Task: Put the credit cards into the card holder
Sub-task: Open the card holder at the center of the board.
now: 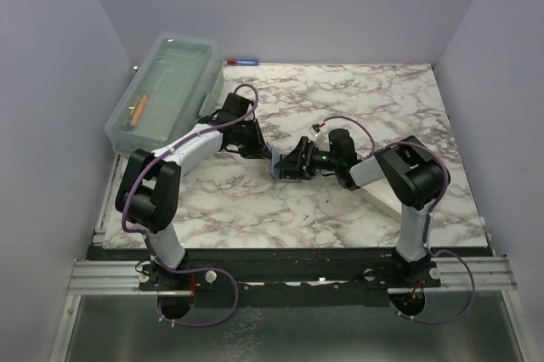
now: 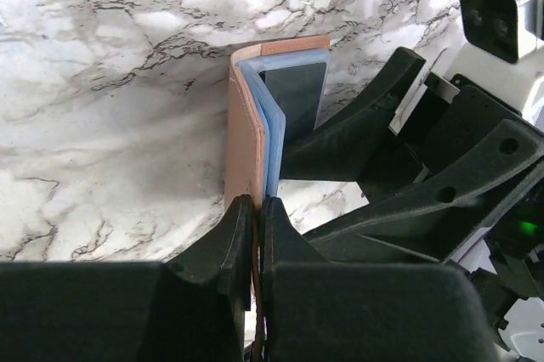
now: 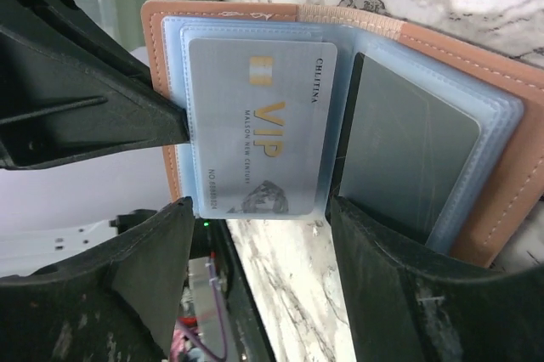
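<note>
White marble-veined table, box at its far-left corner

You have the table [image 1: 255,209] carrying a clear lidded box [image 1: 166,90] that sits askew over that corner, overhanging the left edge. Just right of the box's far end, a small red-and-blue object [image 1: 240,62] lies along the back edge; it is too small to name. Well away from the box, toward the near right, a pale flat piece [image 1: 380,199] lies partly hidden. Whether the card holder [image 2: 246,137] touches the marble, you cannot tell.
</note>
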Controlling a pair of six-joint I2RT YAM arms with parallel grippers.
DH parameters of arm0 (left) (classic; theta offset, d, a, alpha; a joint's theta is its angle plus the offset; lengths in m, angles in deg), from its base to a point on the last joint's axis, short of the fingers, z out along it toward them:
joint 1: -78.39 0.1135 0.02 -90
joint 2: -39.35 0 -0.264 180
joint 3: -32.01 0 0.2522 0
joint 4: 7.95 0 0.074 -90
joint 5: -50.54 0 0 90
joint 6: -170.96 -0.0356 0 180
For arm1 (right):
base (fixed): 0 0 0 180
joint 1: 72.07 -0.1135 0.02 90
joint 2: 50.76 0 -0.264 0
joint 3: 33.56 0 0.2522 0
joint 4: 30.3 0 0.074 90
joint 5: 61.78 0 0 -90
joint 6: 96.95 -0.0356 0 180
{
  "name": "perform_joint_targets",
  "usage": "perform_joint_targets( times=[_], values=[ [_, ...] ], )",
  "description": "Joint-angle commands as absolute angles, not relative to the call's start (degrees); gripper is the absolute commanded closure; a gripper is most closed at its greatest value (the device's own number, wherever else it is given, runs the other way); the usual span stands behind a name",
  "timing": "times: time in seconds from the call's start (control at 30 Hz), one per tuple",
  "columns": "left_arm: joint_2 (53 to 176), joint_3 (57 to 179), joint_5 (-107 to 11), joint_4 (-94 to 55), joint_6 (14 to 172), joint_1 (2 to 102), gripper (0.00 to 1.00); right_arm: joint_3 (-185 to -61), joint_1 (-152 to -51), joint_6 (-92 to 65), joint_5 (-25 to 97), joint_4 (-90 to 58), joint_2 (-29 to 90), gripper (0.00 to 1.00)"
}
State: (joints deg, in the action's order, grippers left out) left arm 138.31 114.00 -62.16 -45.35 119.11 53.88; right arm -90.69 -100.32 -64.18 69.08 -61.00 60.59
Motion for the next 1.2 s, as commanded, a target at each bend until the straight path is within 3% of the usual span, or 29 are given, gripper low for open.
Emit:
perform_joint_targets(
  times=[0.0, 0.2, 0.47, 0.8, 1.17],
  values=[
    [139.0, 116.9, -60.9, -46.2, 120.2, 52.7, 1.0, -88.2, -99.0, -70.9, 74.2, -72.4, 64.2, 0.29],
    [140.5, 117.8, -58.7, -47.5, 121.2, 51.1, 1.0, -89.6, -98.9, -63.1, 69.8, -60.6, 60.3, 0.2],
    [141.6, 118.5, -57.7, -47.5, 121.8, 49.9, 1.0, -93.4, -98.9, -55.8, 63.8, -46.2, 58.0, 0.18],
    [141.7, 118.9, -57.2, -47.6, 121.7, 49.3, 1.0, -98.4, -100.8, -51.1, 57.4, -36.2, 58.1, 0.27],
    [140.6, 118.1, -54.5, -47.6, 120.9, 49.2, 1.0, -96.7, -101.0, -51.4, 54.5, -35.4, 56.0, 0.37]
  ],
)
